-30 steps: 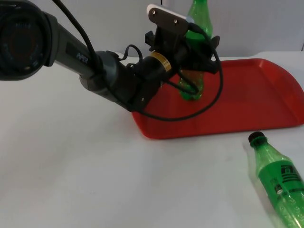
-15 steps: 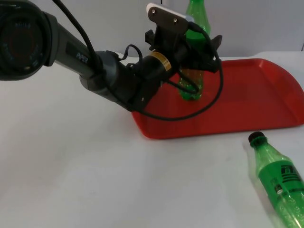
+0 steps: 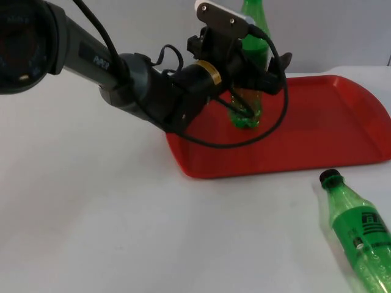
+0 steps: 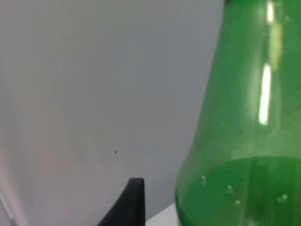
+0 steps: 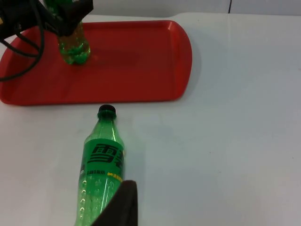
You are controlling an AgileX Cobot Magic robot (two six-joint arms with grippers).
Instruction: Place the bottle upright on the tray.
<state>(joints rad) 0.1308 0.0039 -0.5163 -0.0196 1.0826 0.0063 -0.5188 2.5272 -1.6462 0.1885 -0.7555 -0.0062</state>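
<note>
A green bottle [image 3: 247, 115] stands upright on the red tray [image 3: 330, 137], near the tray's left back corner. My left gripper [image 3: 261, 68] is open around its middle, one finger spread out past the bottle's right side. In the left wrist view the bottle [image 4: 244, 141] looms close, with a gap between it and the black fingertip [image 4: 131, 202]. A second green bottle [image 3: 357, 235] with a black cap lies on the table in front of the tray. In the right wrist view the black fingertip [image 5: 123, 203] overlaps that lying bottle [image 5: 101, 162], but my right gripper is well away from it; the right arm waits.
The tray [image 5: 141, 66] takes up the right back of the white table, right up to the grey wall. The left arm [image 3: 122, 79] reaches across from the upper left. White table lies bare left of and in front of the tray.
The left wrist has shifted slightly up and to the right. The upright bottle has stayed in place on the tray. The lying bottle has not moved.
</note>
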